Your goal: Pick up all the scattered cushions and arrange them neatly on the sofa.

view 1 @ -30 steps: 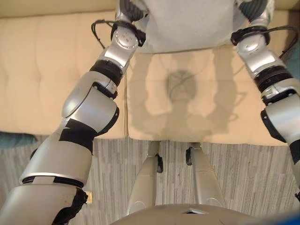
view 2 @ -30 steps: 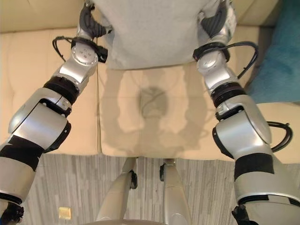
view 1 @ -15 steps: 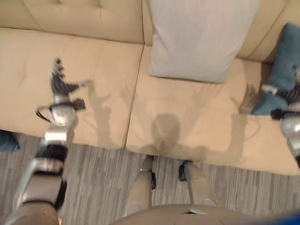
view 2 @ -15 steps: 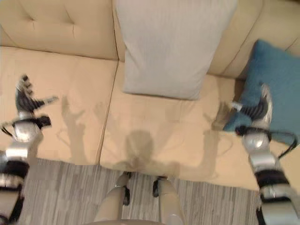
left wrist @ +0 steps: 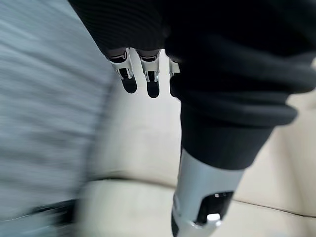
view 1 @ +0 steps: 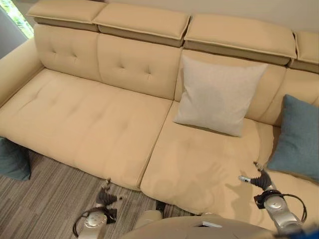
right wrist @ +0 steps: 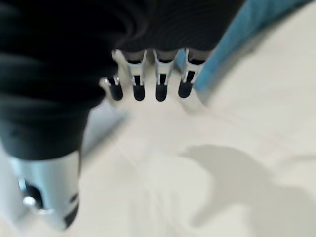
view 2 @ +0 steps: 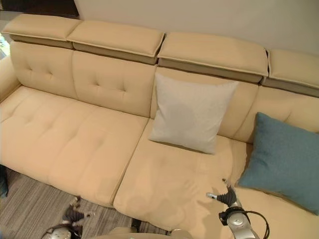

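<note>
One beige sofa (view 1: 99,129) with two seat sections. Four headrest pads (view 2: 212,52) run along its top in the right eye view.

Cushions on the sofa — two: one pale grey cushion (view 1: 219,94) leaning against the backrest, and one blue cushion (view 2: 284,162) just beside it at the right end.

One more blue-grey cushion (view 1: 12,159) lies on the floor at the sofa's left front edge — three cushions counted in all.

Two hands: the left hand (view 1: 105,197) and the right hand (view 1: 260,179).
</note>
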Tool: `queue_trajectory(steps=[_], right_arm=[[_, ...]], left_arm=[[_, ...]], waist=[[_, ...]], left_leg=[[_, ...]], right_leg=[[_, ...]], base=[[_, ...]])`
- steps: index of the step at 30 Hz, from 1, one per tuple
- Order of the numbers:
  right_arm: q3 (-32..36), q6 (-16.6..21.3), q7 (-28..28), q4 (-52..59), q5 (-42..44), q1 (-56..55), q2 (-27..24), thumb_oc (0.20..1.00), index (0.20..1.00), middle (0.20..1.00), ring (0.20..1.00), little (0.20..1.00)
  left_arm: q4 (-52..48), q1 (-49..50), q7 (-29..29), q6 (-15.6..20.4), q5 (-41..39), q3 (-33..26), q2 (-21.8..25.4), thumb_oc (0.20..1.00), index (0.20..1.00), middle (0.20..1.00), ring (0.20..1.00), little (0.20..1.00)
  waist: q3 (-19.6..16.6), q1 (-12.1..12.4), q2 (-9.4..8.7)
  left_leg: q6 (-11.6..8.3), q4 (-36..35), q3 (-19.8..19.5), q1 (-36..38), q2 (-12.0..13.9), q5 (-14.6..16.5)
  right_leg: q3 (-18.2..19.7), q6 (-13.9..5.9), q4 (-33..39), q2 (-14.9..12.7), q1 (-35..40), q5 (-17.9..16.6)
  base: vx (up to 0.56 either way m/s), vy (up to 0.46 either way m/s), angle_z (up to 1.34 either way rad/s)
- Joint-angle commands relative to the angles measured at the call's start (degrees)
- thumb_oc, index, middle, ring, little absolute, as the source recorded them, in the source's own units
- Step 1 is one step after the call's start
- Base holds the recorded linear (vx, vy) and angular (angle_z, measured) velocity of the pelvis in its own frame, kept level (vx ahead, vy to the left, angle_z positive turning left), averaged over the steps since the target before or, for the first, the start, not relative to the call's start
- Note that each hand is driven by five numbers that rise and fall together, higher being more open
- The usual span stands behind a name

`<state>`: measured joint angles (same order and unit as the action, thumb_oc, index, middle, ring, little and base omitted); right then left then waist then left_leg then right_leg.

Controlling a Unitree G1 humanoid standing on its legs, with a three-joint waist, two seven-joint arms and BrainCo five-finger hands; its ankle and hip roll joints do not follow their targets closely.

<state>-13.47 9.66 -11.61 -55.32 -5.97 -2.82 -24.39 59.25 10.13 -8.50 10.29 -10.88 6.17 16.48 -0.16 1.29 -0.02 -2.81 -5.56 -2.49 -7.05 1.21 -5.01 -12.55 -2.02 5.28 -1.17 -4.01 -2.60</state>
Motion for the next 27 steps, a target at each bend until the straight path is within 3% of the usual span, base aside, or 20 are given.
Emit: queue_trajectory(steps=[1,4,6,7,8,9,11,16,19,21,25,26,27], right_arm=[[1.51,0.88,-0.23,1.18,-1.33,2.84,0.7,1.0,1.0,1.0,1.0,1.0],[1.28,0.2,-0.6,-6.39,0.24,5.02,2.59,1.0,1.0,1.0,1.0,1.0],[0.81,-0.22,-0.66,-7.79,0.14,6.11,2.34,1.0,1.0,1.0,1.0,1.0],[0.96,-0.69,-0.62,-10.56,0.26,6.62,2.89,1.0,1.0,1.0,1.0,1.0],[0.95,-0.68,-0.63,-10.58,0.26,6.63,2.89,1.0,1.0,1.0,1.0,1.0],[0.92,-1.31,-0.25,-11.83,-0.29,6.79,3.35,1.0,1.0,1.0,1.0,1.0],[1.01,-1.59,0.04,-12.89,-0.4,6.44,4.06,1.0,1.0,1.0,1.0,1.0],[0.31,-3.35,0.53,-15.87,-1.97,6.22,5.76,1.0,1.0,1.0,1.0,1.0],[-0.58,-3.86,0.79,-15.89,-2.87,6.94,6.07,1.0,1.0,1.0,1.0,1.0],[-1.59,-4.17,0.94,-15.49,-3.68,7.91,6.15,1.0,1.0,1.0,1.0,1.0],[-1.53,-4.56,0.98,-15.73,-3.06,7.85,6.36,1.0,1.0,1.0,1.0,1.0],[-1.17,-4.59,1.13,-16.4,-2.3,7.16,6.59,1.0,1.0,1.0,1.0,1.0],[-1.01,-4.69,1.06,-16.84,-2.15,6.85,6.61,1.0,1.0,1.0,1.0,1.0]], left_arm=[[0.54,-5.4,0.57,0.53,4.87,-1.25,2.02,1.0,1.0,1.0,1.0,1.0],[8.1,-7.33,0.26,0.02,7.33,-1.47,0.99,1.0,1.0,1.0,1.0,1.0],[9.15,-8.42,0.31,-0.05,7.46,-1.24,0.93,1.0,1.0,1.0,1.0,1.0],[9.98,-9.06,0.34,-0.22,8.11,-0.92,0.31,1.0,1.0,1.0,1.0,1.0],[9.98,-9.06,0.34,-0.22,8.11,-0.93,0.31,1.0,1.0,1.0,1.0,1.0],[10.6,-9.17,0.64,-0.52,8.0,-1.58,-0.2,1.0,1.0,1.0,1.0,1.0],[10.9,-9.45,0.82,-0.6,8.12,-1.23,-0.73,1.0,1.0,1.0,1.0,1.0],[11.44,-9.64,1.33,-1.33,9.33,0.19,-1.54,1.0,1.0,1.0,1.0,1.0],[12.01,-9.72,1.54,-1.86,9.74,0.0,-1.21,1.0,1.0,1.0,1.0,1.0],[12.38,-10.02,1.42,-1.92,9.87,0.05,-0.56,1.0,1.0,1.0,1.0,1.0],[11.89,-11.16,0.85,-1.92,10.08,1.33,0.27,1.0,1.0,1.0,1.0,1.0],[11.94,-11.32,0.86,-1.91,10.02,1.66,0.5,1.0,1.0,1.0,1.0,1.0],[11.88,-11.33,0.83,-1.85,10.0,1.57,0.61,1.0,1.0,1.0,1.0,1.0]], waist=[[2.98,0.71,-2.23],[3.83,1.52,-2.68],[5.35,1.76,-3.31],[5.95,1.16,-4.2],[5.89,1.11,-4.18],[5.96,0.62,-4.4],[5.79,-0.23,-3.98],[4.88,-0.14,-3.96],[5.58,0.56,-4.3],[6.36,0.93,-4.25],[6.6,0.5,-4.18],[6.09,0.56,-4.2],[5.54,0.77,-4.26]], left_leg=[[-1.0,0.56,0.61,2.32,-0.6,4.24],[-1.36,1.23,0.34,2.03,0.01,3.27],[-1.28,5.85,0.79,-1.15,-0.43,4.35],[-0.38,11.06,3.26,-1.91,-0.89,8.73],[-0.38,11.19,3.23,-2.04,-0.88,8.79],[0.08,13.81,4.76,-0.58,-1.25,11.33],[-0.18,12.91,5.97,2.73,-0.35,12.91],[0.95,6.56,3.45,5.57,-2.55,11.58],[1.94,5.08,2.51,5.61,-3.39,10.74],[2.53,4.56,1.53,5.51,-3.42,9.99],[3.45,4.61,-2.41,3.81,-4.56,8.49],[3.38,4.51,-4.9,2.86,-5.17,7.46],[3.16,4.25,-5.88,2.22,-5.38,6.98]], right_leg=[[1.31,-5.01,-0.28,-1.48,0.44,1.91],[0.35,-4.85,-0.28,-1.13,0.73,2.75],[-0.48,-4.73,-0.28,-2.01,0.27,2.09],[-1.53,-4.9,-0.28,-3.41,-0.46,1.1],[-1.56,-4.9,-0.28,-3.4,-0.51,1.1],[-2.13,-4.8,-0.28,-4.14,-0.84,0.56],[-3.21,-4.83,-0.28,-4.17,-1.02,0.22],[-4.0,-5.55,-0.28,-4.94,-2.13,-2.51],[-3.94,-5.8,-3.28,-5.57,-3.72,-2.32],[-2.36,-6.26,-6.96,-5.87,-5.67,-1.45],[8.89,-6.3,-12.47,-2.42,-6.05,2.33],[12.74,-5.59,-14.19,-0.56,-3.82,4.93],[13.64,-5.43,-13.37,-0.26,-2.87,5.34]], base=[[-0.06,-0.059,0.16],[-0.13,-0.059,0.24],[-0.28,-0.016,0.62],[-0.2,0.012,0.57],[-0.27,0.063,0.43],[-0.1,0.085,0.64],[-0.13,0.149,0.71],[-0.07,0.154,0.53],[-0.15,0.112,0.07],[-0.15,0.061,-0.04],[-0.12,0.015,0.39],[-0.09,-0.065,1.09],[-0.05,-0.095,1.04]])
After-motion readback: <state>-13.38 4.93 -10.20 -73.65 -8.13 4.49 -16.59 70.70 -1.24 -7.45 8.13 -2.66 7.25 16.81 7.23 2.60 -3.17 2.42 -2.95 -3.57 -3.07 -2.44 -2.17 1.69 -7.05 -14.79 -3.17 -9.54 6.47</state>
